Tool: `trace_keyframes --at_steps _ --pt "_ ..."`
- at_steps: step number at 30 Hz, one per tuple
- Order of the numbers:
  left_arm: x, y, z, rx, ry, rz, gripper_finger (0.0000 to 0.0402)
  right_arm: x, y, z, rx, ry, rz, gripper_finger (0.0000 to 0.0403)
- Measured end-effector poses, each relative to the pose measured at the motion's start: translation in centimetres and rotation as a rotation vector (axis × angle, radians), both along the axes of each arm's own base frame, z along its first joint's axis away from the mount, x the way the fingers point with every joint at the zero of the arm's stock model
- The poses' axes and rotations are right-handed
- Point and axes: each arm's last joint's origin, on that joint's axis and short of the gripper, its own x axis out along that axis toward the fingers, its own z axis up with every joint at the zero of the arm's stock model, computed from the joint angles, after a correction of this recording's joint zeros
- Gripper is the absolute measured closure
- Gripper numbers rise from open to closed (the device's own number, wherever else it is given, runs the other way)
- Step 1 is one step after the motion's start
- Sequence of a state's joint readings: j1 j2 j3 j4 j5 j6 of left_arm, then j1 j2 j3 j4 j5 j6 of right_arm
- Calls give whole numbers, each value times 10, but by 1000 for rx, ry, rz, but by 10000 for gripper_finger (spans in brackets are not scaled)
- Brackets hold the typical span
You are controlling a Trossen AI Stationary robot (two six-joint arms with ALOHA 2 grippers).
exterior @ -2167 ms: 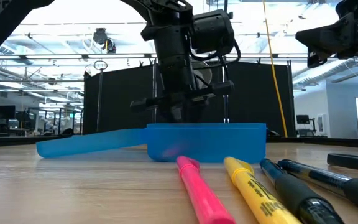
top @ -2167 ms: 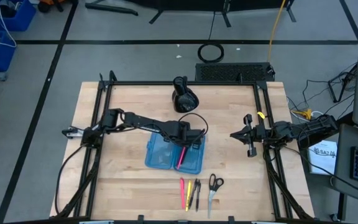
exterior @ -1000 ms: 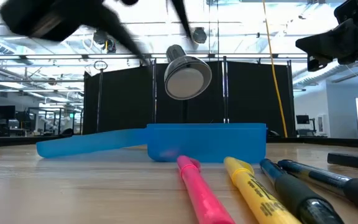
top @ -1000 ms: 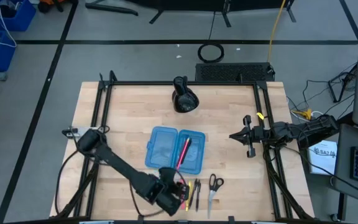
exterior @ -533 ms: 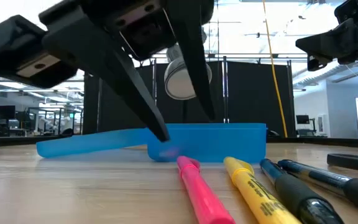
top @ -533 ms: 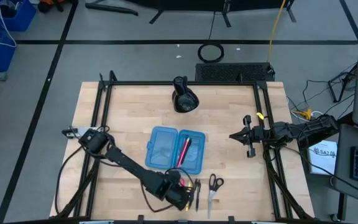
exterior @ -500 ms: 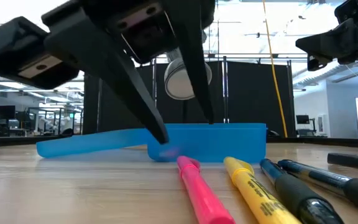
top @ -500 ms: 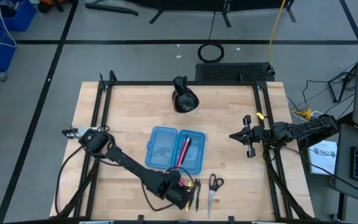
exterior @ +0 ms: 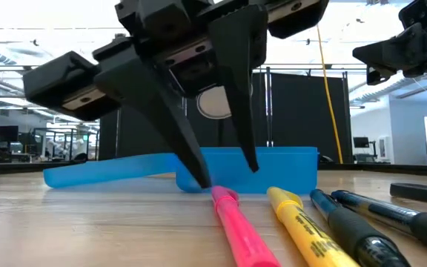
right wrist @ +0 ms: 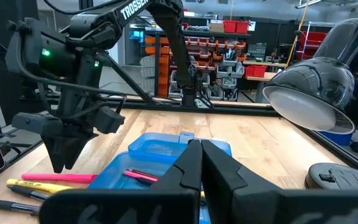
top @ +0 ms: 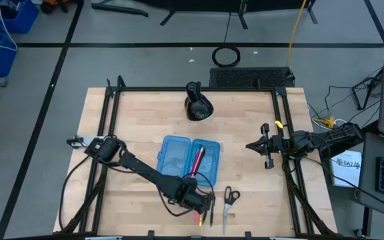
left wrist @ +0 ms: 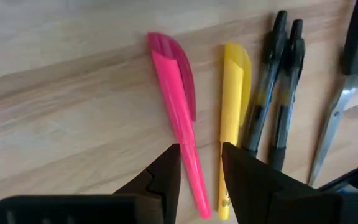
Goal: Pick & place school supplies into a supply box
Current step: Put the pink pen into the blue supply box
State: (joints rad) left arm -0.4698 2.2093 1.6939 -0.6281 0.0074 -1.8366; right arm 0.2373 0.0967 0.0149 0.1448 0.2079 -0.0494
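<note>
The blue supply box (top: 187, 162) lies open mid-table, with a pink-red pen (top: 197, 162) and a dark pen in its right half. Near the table's near edge lie a pink highlighter (left wrist: 178, 106), a yellow one (left wrist: 234, 106), two black pens (left wrist: 281, 93) and the scissors (top: 230, 200). My left gripper (exterior: 227, 176) is open and points down over the pink highlighter's far end (exterior: 224, 195). Its fingertips stand on either side of that end and do not touch it. My right gripper (top: 267, 145) waits shut at the table's right edge.
A black rounded lamp-like object (top: 197, 105) stands at the table's far side, behind the box. The box's open lid (exterior: 110, 170) lies flat to the left. Bare wood shows left of the box and between the box and the right arm.
My left gripper has swung from over the box toward the near edge. It is now over the pink highlighter's far end, still open. The supplies and the box have not moved.
</note>
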Motion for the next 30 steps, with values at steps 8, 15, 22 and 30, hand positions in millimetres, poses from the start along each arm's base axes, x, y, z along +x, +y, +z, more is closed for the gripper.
trace_keyframes --at_steps 8,15,22,30 --pt "0 -5 -18 -36 64 3 284 0 0 0 -4 -1 0 403" --pt "2 -6 -28 -44 79 12 284 0 0 0 -12 3 -3 403" --pt "-14 -10 -34 -31 239 -35 285 0 0 0 -12 2 -2 403" --pt "-26 -19 -36 67 255 -195 285 0 0 0 -12 4 -2 403"
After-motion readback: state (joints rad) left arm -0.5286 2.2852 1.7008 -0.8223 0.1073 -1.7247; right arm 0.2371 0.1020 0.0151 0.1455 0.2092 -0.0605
